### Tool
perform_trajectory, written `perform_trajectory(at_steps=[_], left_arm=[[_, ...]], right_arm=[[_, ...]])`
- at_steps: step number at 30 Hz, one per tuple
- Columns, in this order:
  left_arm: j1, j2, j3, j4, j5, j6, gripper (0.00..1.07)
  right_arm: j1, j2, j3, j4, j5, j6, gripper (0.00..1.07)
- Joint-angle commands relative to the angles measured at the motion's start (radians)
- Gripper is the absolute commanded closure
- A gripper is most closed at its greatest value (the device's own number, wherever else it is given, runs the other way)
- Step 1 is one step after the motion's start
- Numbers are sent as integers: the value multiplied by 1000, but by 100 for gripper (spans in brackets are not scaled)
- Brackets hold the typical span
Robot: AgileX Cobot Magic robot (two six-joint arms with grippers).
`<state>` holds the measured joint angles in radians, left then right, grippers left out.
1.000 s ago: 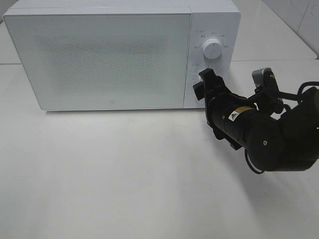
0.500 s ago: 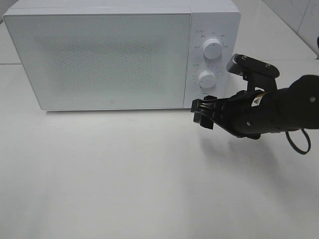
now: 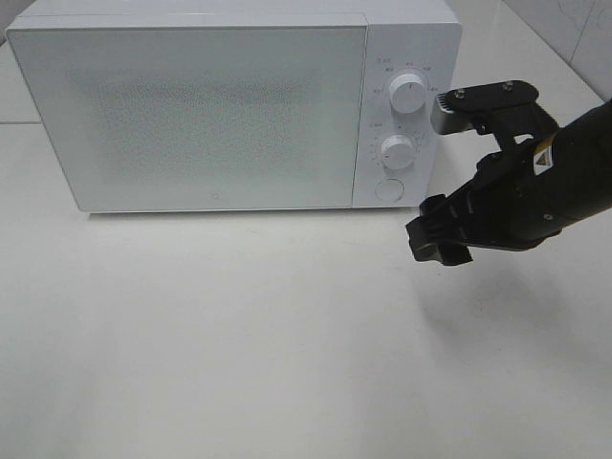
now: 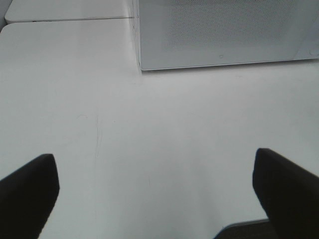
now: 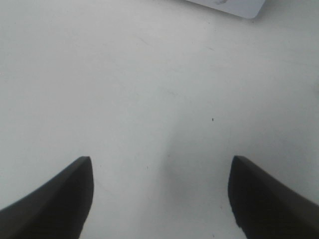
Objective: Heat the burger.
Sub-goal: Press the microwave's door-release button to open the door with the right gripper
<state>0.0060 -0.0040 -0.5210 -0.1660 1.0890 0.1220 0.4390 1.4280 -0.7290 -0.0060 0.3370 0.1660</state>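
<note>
The burger is out of view. A white microwave (image 3: 191,110) stands at the back of the table with its door shut; its two knobs (image 3: 407,94) and round button sit on the right panel. My right gripper (image 3: 438,244) hovers over the table in front of the panel's lower right corner, open, nothing between its fingers (image 5: 55,199). The right wrist view shows only bare table and a corner of the microwave (image 5: 239,6). My left gripper (image 4: 159,194) is open over bare table, facing the microwave (image 4: 224,32), and does not show in the exterior high view.
White table (image 3: 239,335) runs in front of the microwave. A table seam (image 4: 65,20) lies to the left of the microwave. The black right arm (image 3: 545,186) fills the right side.
The right arm has swung away from the microwave's knobs, first down in front of the panel, then to the right and toward the front. The left gripper's earlier state is not shown.
</note>
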Motion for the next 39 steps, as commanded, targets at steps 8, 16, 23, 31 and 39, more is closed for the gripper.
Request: perform_trajectory(at_steps=[8, 16, 23, 31, 39], left_arm=[[1, -16, 3, -4, -14, -6, 9], [1, -16, 3, -4, -14, -6, 9], [1, -16, 3, -4, -14, -6, 9], [1, -16, 3, -4, -14, -6, 9], [1, -16, 3, -4, -14, -6, 9]], right_arm=[[-3, -238, -9, -22, 237, -34, 34], [-3, -406, -9, -15, 360, -50, 34], [-3, -561, -4, -16, 461, -50, 34], [-3, -725, 51, -17, 528, -57, 34], [-9, -935, 109, -17, 578, -50, 34]])
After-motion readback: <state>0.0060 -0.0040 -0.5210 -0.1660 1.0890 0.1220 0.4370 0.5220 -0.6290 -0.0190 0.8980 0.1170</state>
